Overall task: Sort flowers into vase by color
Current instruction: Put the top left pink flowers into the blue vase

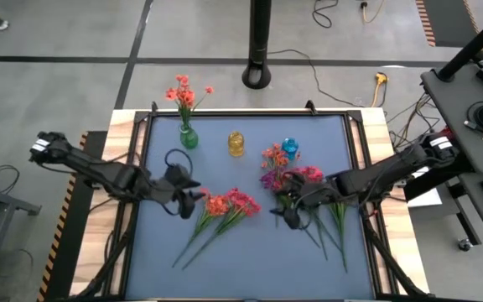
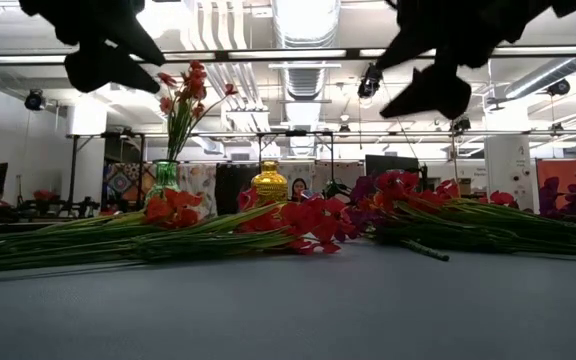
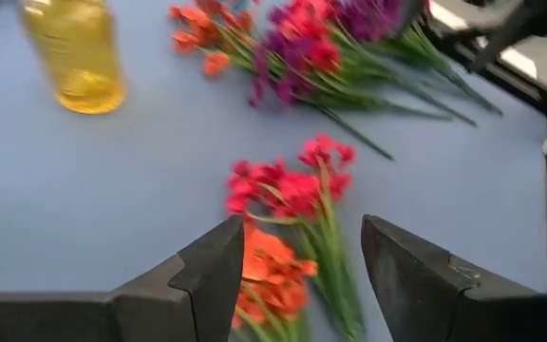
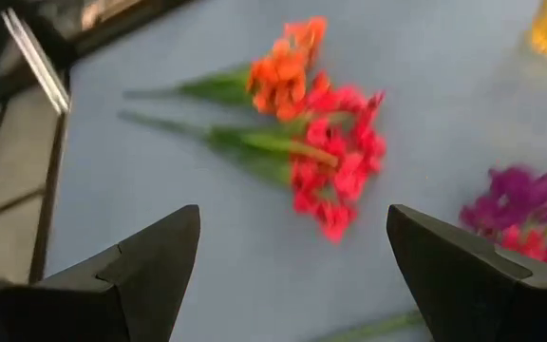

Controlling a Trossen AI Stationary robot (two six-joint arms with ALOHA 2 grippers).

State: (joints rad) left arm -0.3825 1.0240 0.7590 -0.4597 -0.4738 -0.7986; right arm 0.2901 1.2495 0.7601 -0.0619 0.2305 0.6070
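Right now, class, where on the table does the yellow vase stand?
In the high view the yellow vase stands upright toward the table's far edge, between the green vase on the left and the blue vase on the right.

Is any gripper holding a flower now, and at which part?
Nothing is held. The left gripper and right gripper are both open above the loose flowers.

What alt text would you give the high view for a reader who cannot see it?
Seen from above, two dark arms hover over a blue table, the left tool open above orange and red flowers, the right tool open beside a mixed flower pile. Behind stand a green vase holding orange flowers, a yellow vase and a blue vase.
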